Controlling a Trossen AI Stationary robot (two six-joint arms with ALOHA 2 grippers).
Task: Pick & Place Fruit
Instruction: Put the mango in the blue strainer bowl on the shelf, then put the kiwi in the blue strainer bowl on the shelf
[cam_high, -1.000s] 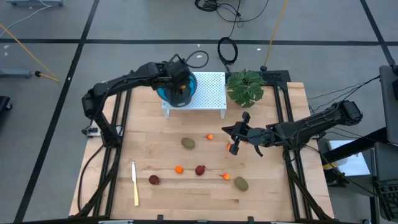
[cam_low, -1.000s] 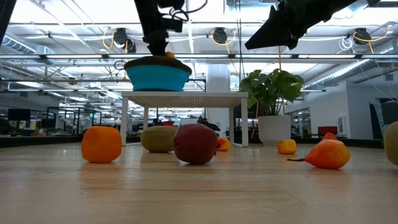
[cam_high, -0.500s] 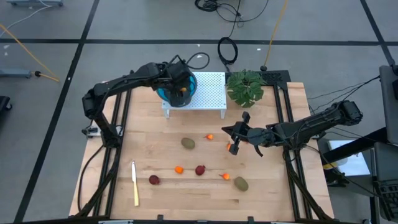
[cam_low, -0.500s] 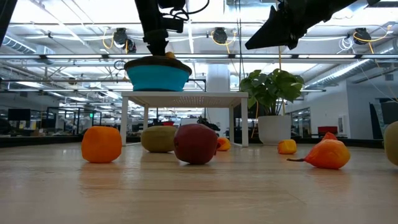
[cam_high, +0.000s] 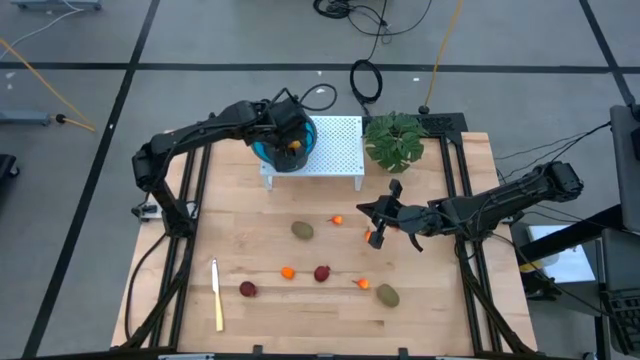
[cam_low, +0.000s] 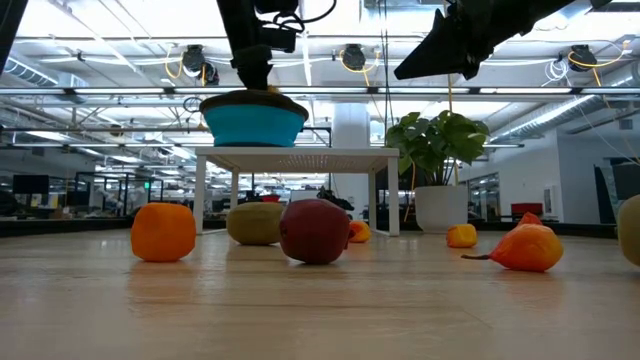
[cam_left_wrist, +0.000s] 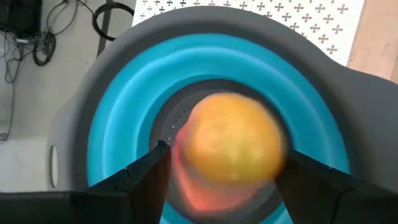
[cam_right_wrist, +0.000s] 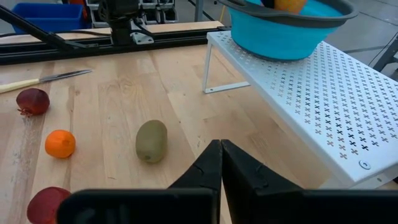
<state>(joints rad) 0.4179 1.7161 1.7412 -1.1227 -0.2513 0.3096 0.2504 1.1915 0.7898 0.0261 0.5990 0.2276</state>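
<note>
High view: left gripper (cam_high: 291, 143) over the blue bowl (cam_high: 270, 152) on the white perforated stand (cam_high: 335, 150), upper centre; right gripper (cam_high: 381, 222) idle right of centre. Scattered lower centre: olive ovals, dark red balls, orange pieces, knife (cam_high: 216, 293) at lower left. Low view: bowl raised on stand, plant (cam_low: 437, 145) to its right. Left wrist view: fingers (cam_left_wrist: 140, 174) spread wide around the oblong orange-yellow fruit (cam_left_wrist: 231, 145), blurred, over the bowl's middle. Likely risk: bouncing out over the rim. Right wrist view: fingers (cam_right_wrist: 205, 168) pressed together, gripping nothing; kiwi-like oval (cam_right_wrist: 151, 140) ahead.
</note>
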